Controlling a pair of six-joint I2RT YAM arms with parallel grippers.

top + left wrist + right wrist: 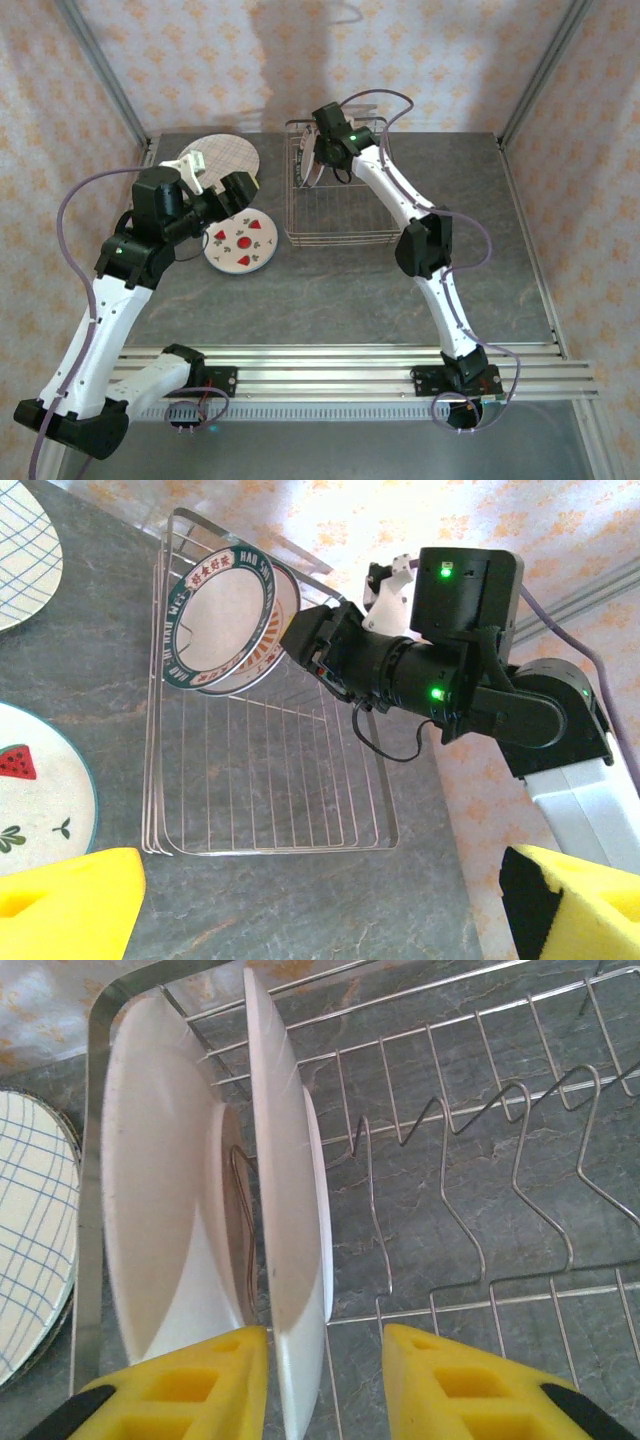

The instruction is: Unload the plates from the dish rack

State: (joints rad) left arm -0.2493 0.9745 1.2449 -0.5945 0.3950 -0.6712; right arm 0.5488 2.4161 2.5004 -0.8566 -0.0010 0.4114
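Observation:
The wire dish rack (340,215) stands at the table's middle back. Two plates stand on edge at its far left end, a green-rimmed plate (215,605) in front of a second plate (285,605). My right gripper (318,172) reaches down over them. In the right wrist view its yellow fingers (180,1390) straddle the nearer plate's (285,1190) rim: the left finger touches it and the right one stands off with a gap. The other plate (150,1190) stands just behind. My left gripper (320,880) hovers open and empty left of the rack.
A plaid plate (222,155) and a white red-spotted plate (242,240) lie flat on the table left of the rack, under my left gripper (220,185). Upright tines (520,1160) fill the rest of the rack. Patterned walls close in the back and sides.

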